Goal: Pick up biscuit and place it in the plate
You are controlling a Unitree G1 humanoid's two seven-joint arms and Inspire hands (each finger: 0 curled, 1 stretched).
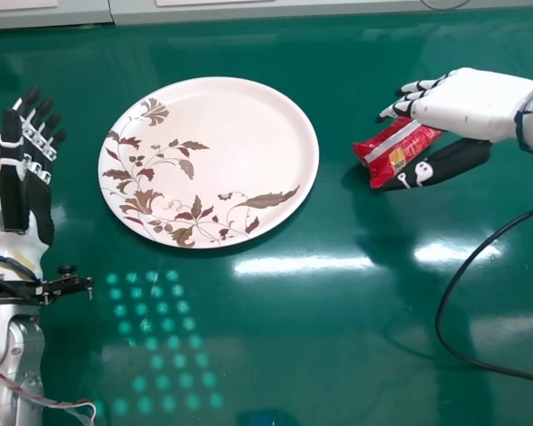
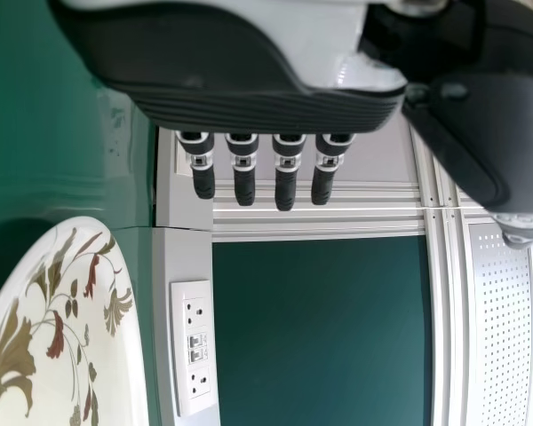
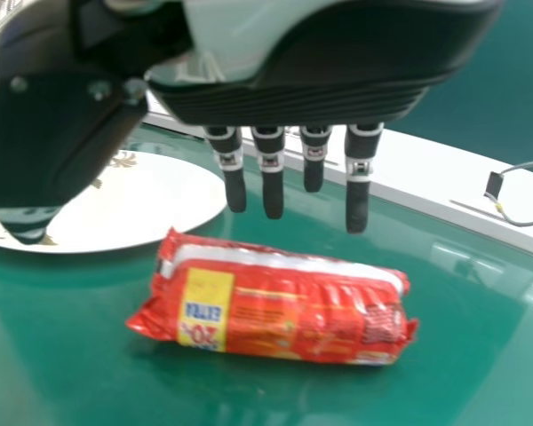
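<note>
Right robot hand (image 1: 473,102) open at the biscuit packet (image 1: 393,149)

In the head view, the biscuit packet lies on the green surface (image 1: 293,346) at the plate's (image 1: 249,124) 3 o'clock, apart from it. The right robot hand's straight fingers are towards the packet's 12 o'clock, its thumb (image 1: 453,161) towards 5, gripping nothing; thumb contact is hard to judge. The left robot hand (image 1: 39,209), at the plate's 9 o'clock, is open and empty.

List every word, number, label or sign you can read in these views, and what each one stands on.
"EXTRA": on the yellow patch of the red biscuit packet.
"20%": on the same yellow patch.
Other print on the packet: too small or blurred to read.
Plate: a flower and leaf pattern, no text that I can see.
</note>
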